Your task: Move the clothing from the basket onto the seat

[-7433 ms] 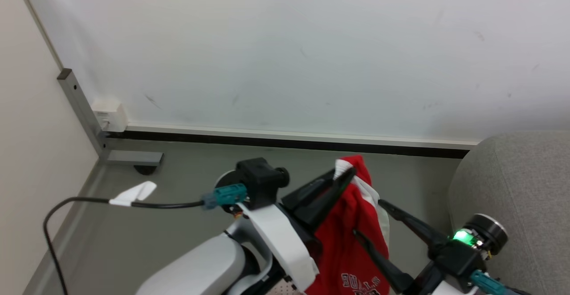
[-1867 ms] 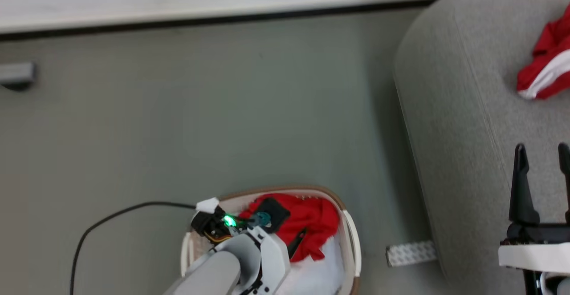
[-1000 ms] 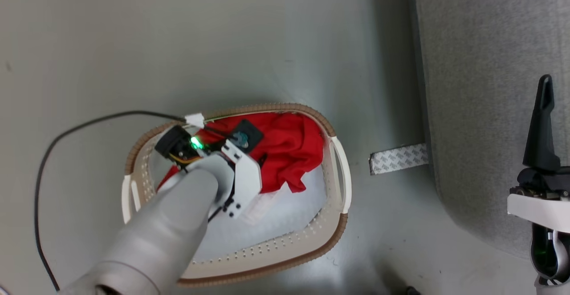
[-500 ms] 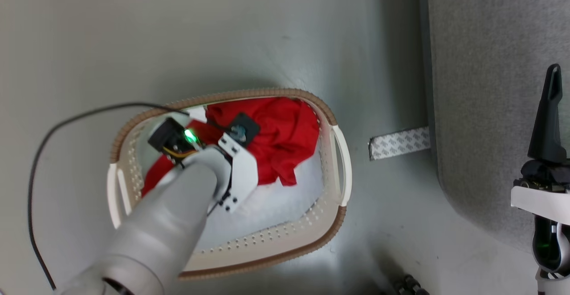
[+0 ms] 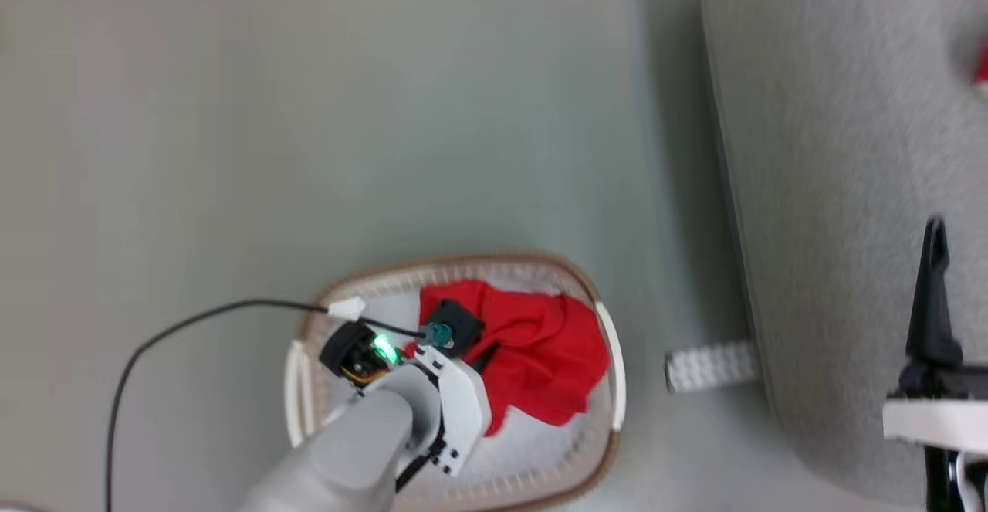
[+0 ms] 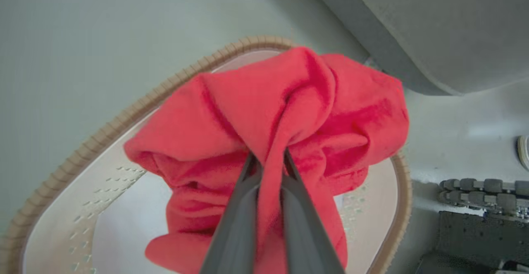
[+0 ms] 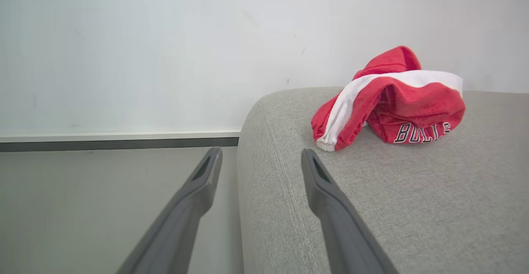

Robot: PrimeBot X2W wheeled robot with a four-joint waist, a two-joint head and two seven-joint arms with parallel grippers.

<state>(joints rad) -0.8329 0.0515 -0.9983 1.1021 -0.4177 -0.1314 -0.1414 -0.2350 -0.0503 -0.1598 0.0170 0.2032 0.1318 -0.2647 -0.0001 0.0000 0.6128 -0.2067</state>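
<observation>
Your left tool [image 6: 268, 160] is clenched on a fold of the plain red garment [image 6: 314, 100]. The cloth bunches around its 2 fingers [image 6: 235, 232] and hangs over the basket [image 6: 103, 131], not clear of it. From there the seat [image 5: 834, 149] lies to your right, across a strip of floor [image 5: 309, 110]. Your right tool [image 7: 261, 154] is nearer, spread wide and empty at the seat's edge. Farther back, 1 striped BULLS garment [image 7: 388, 100] already lies on the seat.
</observation>
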